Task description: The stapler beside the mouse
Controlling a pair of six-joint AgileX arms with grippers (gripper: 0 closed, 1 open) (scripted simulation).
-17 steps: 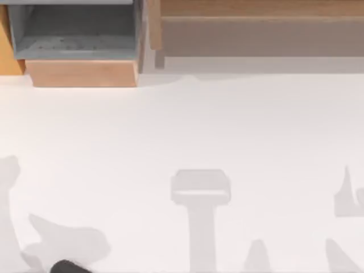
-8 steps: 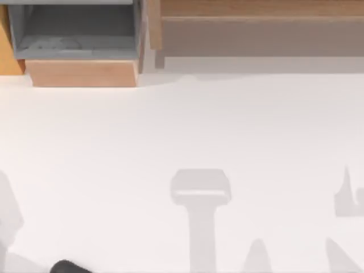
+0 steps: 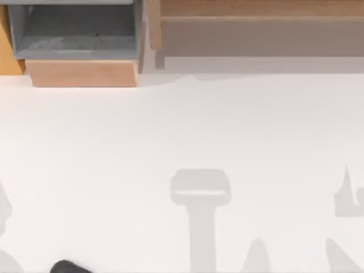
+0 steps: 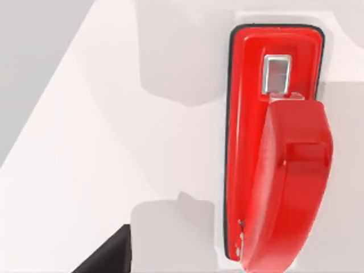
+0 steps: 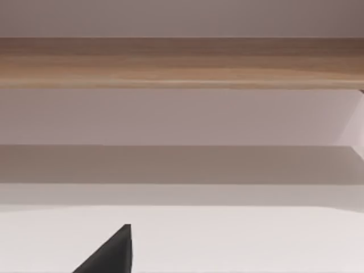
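The left gripper (image 4: pixel 108 253), a matte black angular claw on the left arm, appears at the edge of the left wrist view as a dark wedge with a slanting side and a pointed tip; this wrist faces steeply downward. The right gripper (image 5: pixel 111 250), an equally matte black claw on the right arm, appears as a similar wedge in the right wrist view, with its wrist held low and facing level

The stapler (image 4: pixel 276 153) is a narrow, elongated unit with a glossy bright red body and a thin black edge along its base. It lies flat on the white table surface. Its rounded upper arm sits over the base, leaving a small rectangular metal plate exposed at one end.
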